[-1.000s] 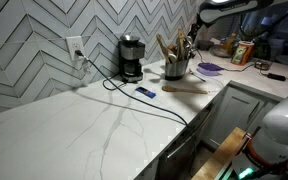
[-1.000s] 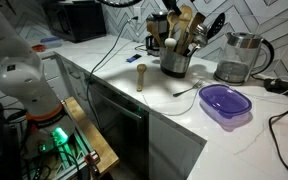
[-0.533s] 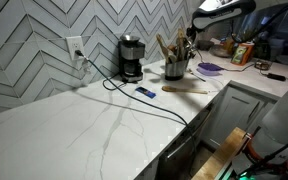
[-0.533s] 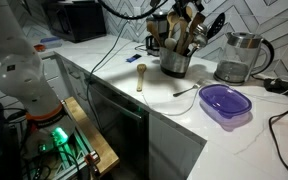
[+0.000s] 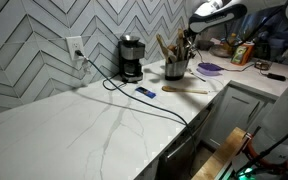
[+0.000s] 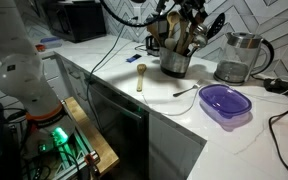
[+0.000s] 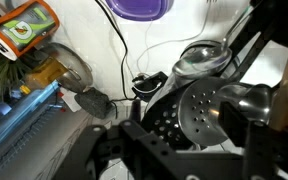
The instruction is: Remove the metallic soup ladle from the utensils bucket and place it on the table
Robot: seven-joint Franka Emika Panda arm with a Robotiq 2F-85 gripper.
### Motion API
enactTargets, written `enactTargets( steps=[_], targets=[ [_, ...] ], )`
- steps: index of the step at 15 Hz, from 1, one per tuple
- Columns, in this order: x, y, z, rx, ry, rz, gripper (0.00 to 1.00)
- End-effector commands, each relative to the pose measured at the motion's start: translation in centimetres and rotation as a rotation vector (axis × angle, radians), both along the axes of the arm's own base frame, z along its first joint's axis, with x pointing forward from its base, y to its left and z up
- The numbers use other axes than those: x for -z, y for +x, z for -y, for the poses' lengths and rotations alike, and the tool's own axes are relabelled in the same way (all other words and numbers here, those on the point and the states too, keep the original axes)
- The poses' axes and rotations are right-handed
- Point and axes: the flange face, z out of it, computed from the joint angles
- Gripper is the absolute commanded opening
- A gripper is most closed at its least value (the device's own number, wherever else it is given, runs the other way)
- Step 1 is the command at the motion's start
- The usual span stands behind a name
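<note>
The grey metal utensils bucket (image 5: pixel 175 69) stands on the white marble table (image 5: pixel 94 125), packed with wooden spoons and dark utensils; it also shows in an exterior view (image 6: pixel 175 63). My gripper (image 5: pixel 189 38) hangs just above the utensil tops in both exterior views (image 6: pixel 180 9). In the wrist view my gripper (image 7: pixel 206 130) is open, its dark fingers either side of a shiny perforated metal disc (image 7: pixel 199 108). A shiny rounded metal part (image 7: pixel 246 98) beside it looks like the ladle. Nothing is held.
A black coffee maker (image 5: pixel 131 57) stands beside the bucket. A wooden spatula (image 5: pixel 184 89) and a blue object (image 5: pixel 145 92) lie in front. A kettle (image 6: pixel 239 55), purple container (image 6: pixel 226 102), metal fork (image 6: pixel 187 90) and small wooden piece (image 6: pixel 141 76) are nearby.
My gripper has come down and sideways from the upper edge of the views to just over the utensils in the bucket. The utensils have not moved.
</note>
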Motion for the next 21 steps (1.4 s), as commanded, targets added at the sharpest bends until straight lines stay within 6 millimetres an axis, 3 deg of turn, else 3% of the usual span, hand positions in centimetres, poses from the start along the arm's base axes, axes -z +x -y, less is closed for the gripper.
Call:
enactTargets(
  steps=[1,17,21],
  targets=[
    [0.48,0.97,0.12,0.008,0.004,0.052,0.78],
    [0.84,1.27,-0.47,-0.033,0.094,0.094,0.77],
    [1.02,1.5,-0.05,-0.036,0.096,0.125,0.71]
  ],
)
